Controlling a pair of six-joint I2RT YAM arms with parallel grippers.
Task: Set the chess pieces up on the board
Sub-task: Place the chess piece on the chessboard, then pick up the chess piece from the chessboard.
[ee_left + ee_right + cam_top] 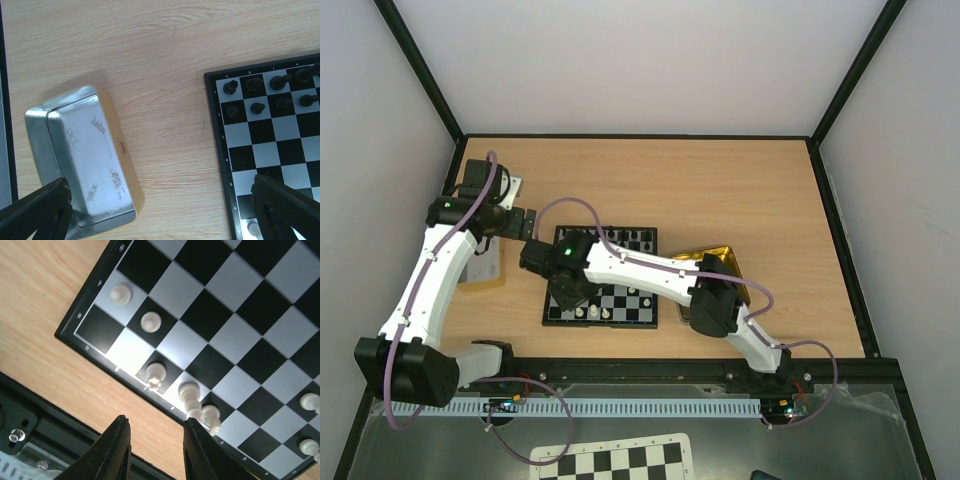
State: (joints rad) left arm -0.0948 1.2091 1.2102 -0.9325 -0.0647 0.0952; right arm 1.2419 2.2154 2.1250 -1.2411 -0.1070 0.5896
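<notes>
Wood worktop. Right tool narrow, empty, above board; left tool wide. White chess pieces likely light, tippy: you pinch heads.

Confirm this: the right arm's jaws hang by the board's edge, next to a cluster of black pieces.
One thing is wrong: the pieces next to the right gripper are cream-white, not black. The right wrist view shows them standing along the edge of the board, with the jaws hanging by that edge as you said.

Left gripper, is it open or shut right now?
Open. On the left gripper, the fingers sit far apart at the wrist view's bottom corners, nothing gripped between them.
</notes>
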